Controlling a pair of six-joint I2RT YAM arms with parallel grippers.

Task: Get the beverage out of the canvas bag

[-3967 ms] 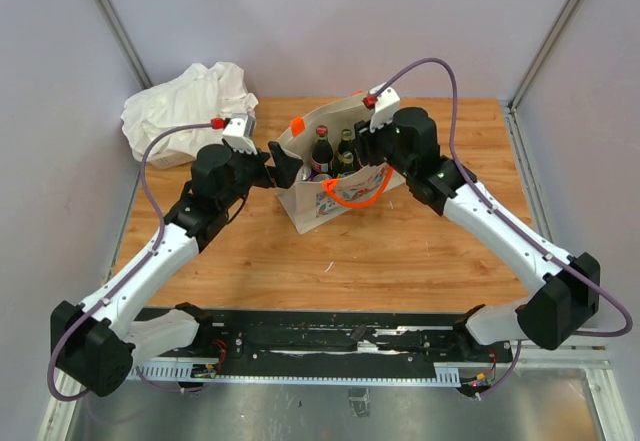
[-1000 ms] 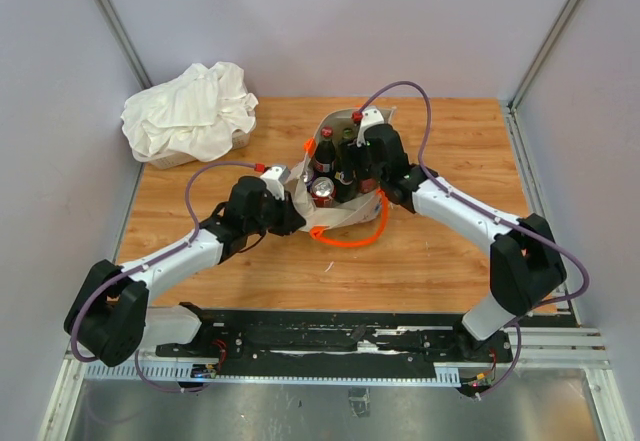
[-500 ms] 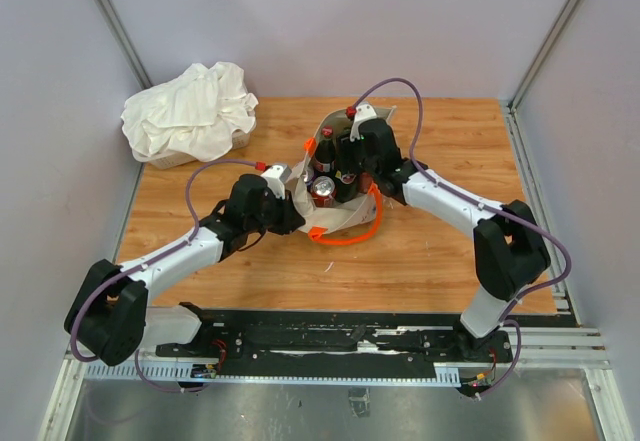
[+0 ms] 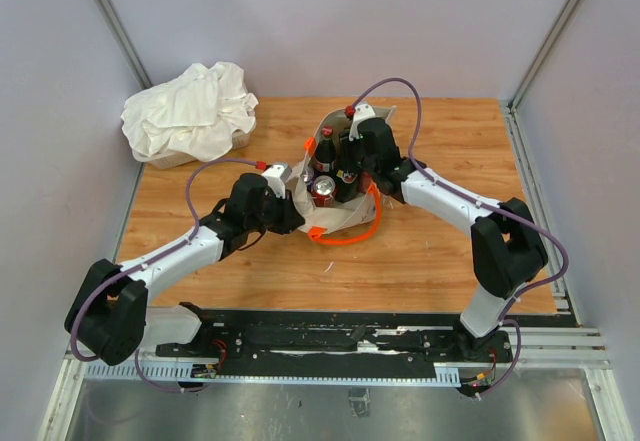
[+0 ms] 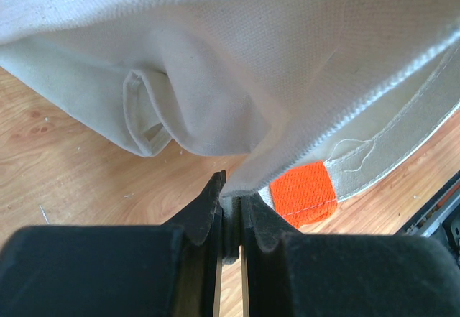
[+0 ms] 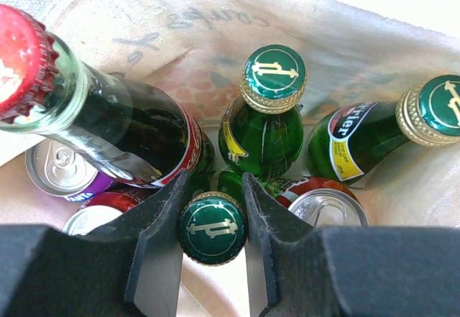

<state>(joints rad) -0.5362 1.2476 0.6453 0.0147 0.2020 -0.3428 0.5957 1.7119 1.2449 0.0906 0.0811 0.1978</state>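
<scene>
1. Now, the canvas bag point(image 4: 335, 217) sits mouth up on the worktop point(image 4: 450, 141) between the two arms, packed with bottles and cans. The drink we are after is the green bottle point(image 6: 212, 231), lowest in the right wrist view.
2. Our right jaws stand one on either side of that bottle's gold-rimmed cap and look pressed against it. We judge the grip made, so the lift is the step in hand.
3. Our left jaws are pinched together on a fold of the bag's cloth, just beside the stitched end of an orange handle point(image 5: 302, 191). We want that pinch firm and low, so the bag does not ride up as the bottle rises.
4. We should pull straight up along the bottle's own line. A cola bottle point(image 6: 136, 134) leans close on one side, a can point(image 6: 323, 205) lies just beside on the other, and a second green bottle point(image 6: 273, 94) stands right behind. Any sideways drag could tip these neighbours or snag the cloth.
5. A smooth cap on a glass neck may slip. We would rise slowly and watch for it sliding between the jaws.
6. We should clear the rim and the loose orange loop fully before swinging toward bare worktop.
</scene>
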